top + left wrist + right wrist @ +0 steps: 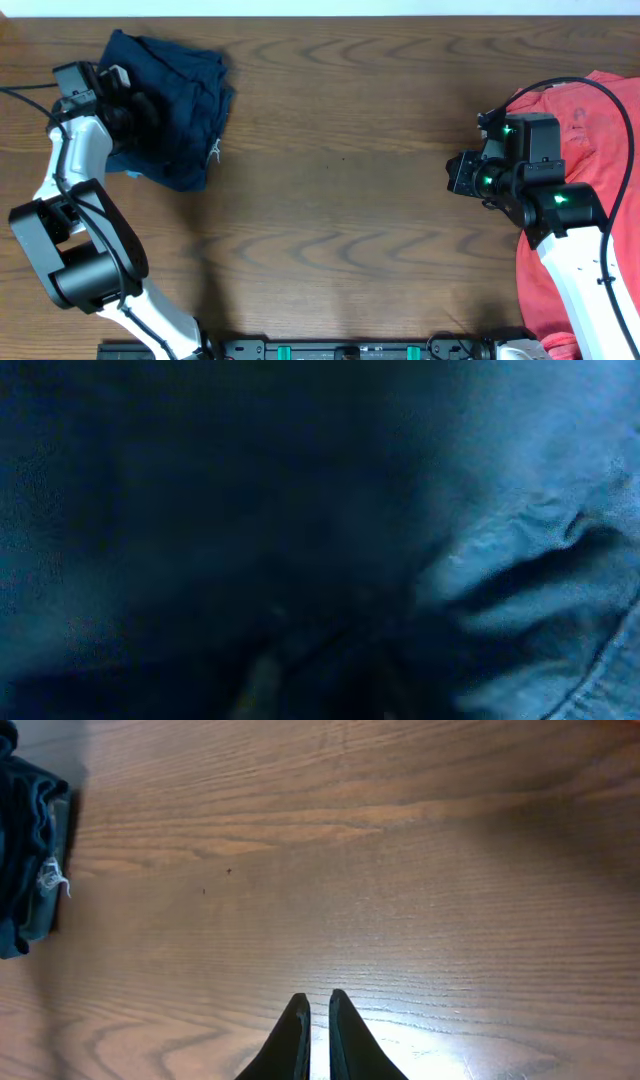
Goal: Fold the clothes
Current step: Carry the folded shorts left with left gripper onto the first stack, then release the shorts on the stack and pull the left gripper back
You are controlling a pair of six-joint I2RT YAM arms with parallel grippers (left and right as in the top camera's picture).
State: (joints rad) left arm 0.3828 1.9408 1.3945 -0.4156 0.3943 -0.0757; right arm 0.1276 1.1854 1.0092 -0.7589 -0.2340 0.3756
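The navy-blue shorts (pixel 180 110) lie folded in a bundle at the table's far left, with a small white drawstring (pixel 216 150) at their right edge. My left gripper (pixel 135 105) is just above the shorts' middle. The left wrist view is filled with dark blue cloth (pixel 520 510), and the fingers are only dim shapes, so their state does not show. The coral-red T-shirt (pixel 600 110) lies at the right edge under my right arm. My right gripper (pixel 452 175) (pixel 318 1005) is shut and empty, hovering over bare wood. The shorts also show at the left edge of the right wrist view (pixel 25 840).
The wooden table (pixel 340 150) stretches between the two garments. A dark rail (pixel 350 350) runs along the near edge. A black cable (pixel 560 85) loops over the right arm.
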